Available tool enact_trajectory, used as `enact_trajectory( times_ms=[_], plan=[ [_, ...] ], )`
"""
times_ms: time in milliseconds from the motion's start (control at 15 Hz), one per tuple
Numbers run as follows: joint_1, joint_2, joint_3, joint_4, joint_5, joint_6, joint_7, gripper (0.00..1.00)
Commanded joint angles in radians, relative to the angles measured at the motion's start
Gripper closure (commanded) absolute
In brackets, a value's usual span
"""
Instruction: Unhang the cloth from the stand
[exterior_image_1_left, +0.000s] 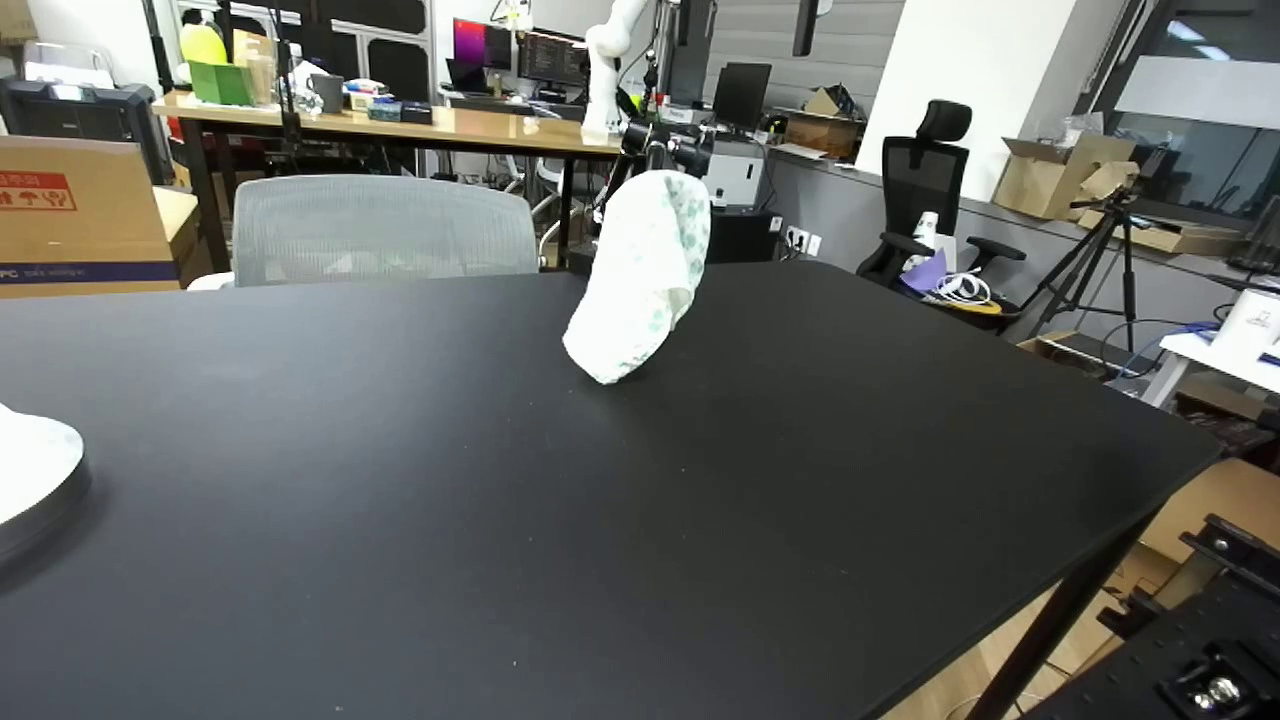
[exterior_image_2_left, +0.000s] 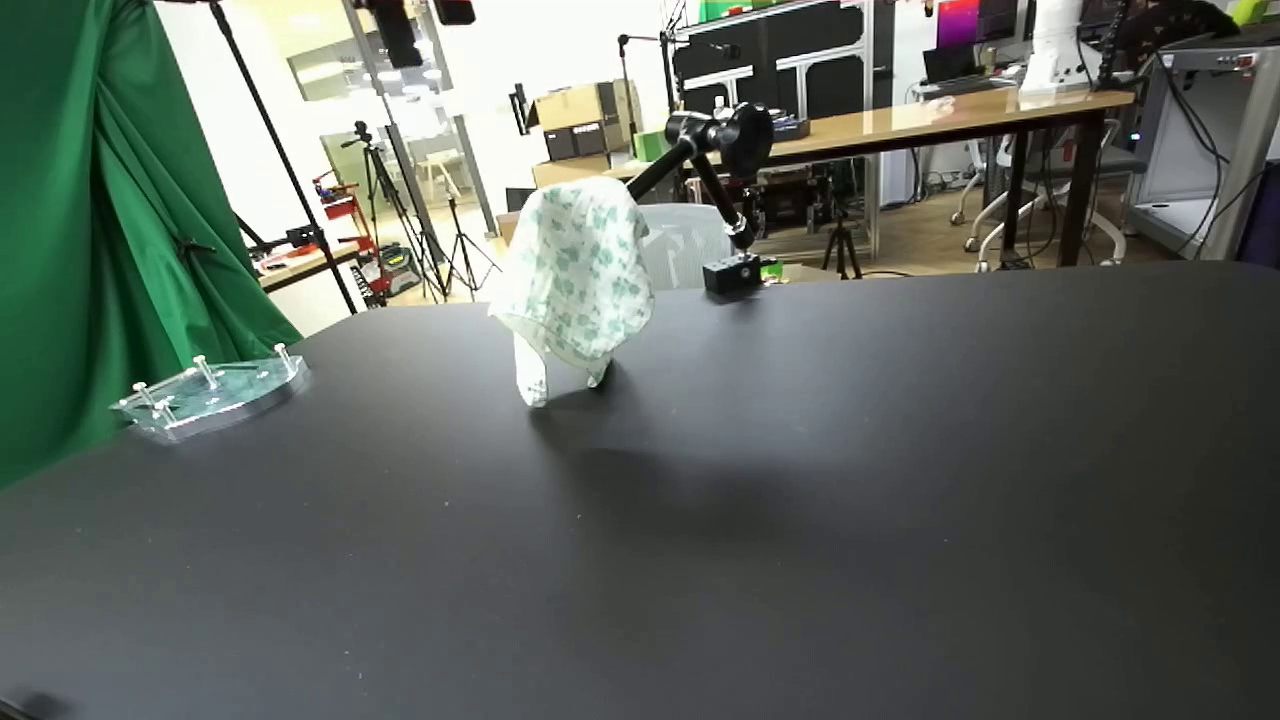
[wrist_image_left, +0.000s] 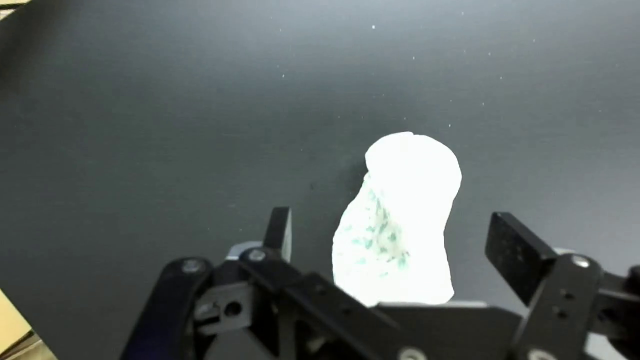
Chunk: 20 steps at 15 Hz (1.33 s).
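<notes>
Gripper (wrist_image_left: 395, 241) nearest, wrist view: jaws spread wide, pads (wrist_image_left: 518, 257) well apart, dark table (wrist_image_left: 200, 125) showing btwn each pad & the cloth (wrist_image_left: 400, 220). Cloth = wht w/ grn leaf print, still draped on the stand (exterior_image_2_left: 716, 193). Seen from wrist, long axis runs approx. up/down the view, across the line btwn pads; rounded end leans slightly R, lower end cut off by gripper parts.

In an exterior view it's tilted: top to upper R, tip (exterior_image_1_left: 607, 365) pointing down-L at tabletop, can't tell if touching. In an exterior view two corners (exterior_image_2_left: 532, 385) hang down w/ gap btwn, L one lower.

Stand: pale, under cloth; blk jointed thing there is the open gripper, one finger hidden behind cloth.

Same table, in an exterior view: clear plate (exterior_image_2_left: 230, 392) w/ upright pegs, well L of cloth. In an exterior view: round wht thing (exterior_image_1_left: 35, 470), cut off at L edge.

Past table: gray mesh chair (exterior_image_1_left: 385, 230), in both exterior views; L of it, carton (exterior_image_1_left: 80, 215) w/ red label, inside hidden. Farther: desk (exterior_image_1_left: 480, 125) w/ grn box (exterior_image_1_left: 222, 84), yellow thing (exterior_image_1_left: 203, 45) above, can't tell if inside. Far R: open carton (exterior_image_1_left: 1040, 185), pale crumpled stuff at its top.
</notes>
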Motion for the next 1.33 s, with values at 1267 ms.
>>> enact_trajectory(
  times_ms=[1267],
  plan=[
    [0.041, 0.391, -0.160, 0.298, 0.089, 0.094, 0.069, 0.00]
  ],
)
